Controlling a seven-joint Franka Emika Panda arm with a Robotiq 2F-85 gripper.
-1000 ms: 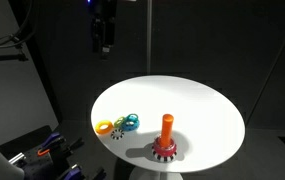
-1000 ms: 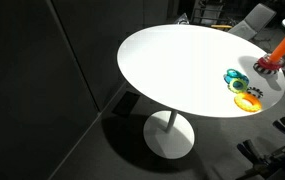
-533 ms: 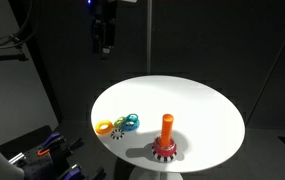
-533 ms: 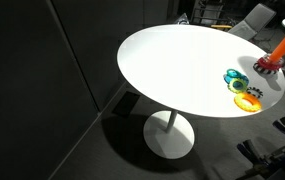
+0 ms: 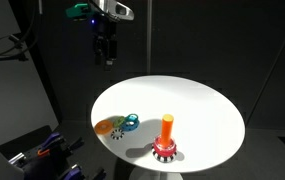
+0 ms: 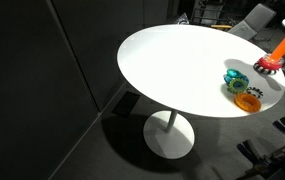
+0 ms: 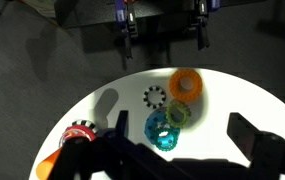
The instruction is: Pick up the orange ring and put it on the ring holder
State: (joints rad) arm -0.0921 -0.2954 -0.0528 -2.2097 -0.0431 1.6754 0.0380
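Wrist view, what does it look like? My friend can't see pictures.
The camera looks down past the open gripper onto a round white table where the orange ring lies, with a green ring, a blue ring and a teal ring bunched just below it. A small black-and-white ring lies beside them, and the ring holder stands at lower left.

Four plastic rings lie on your one round white table [image 7: 250,98], as the wrist view shows: one orange ring [image 7: 187,83], one green ring, one blue ring and one teal ring. With them you have one small black-and-white ring and one ring holder [image 5: 165,139], a single orange peg on a single red base (six pieces in all).
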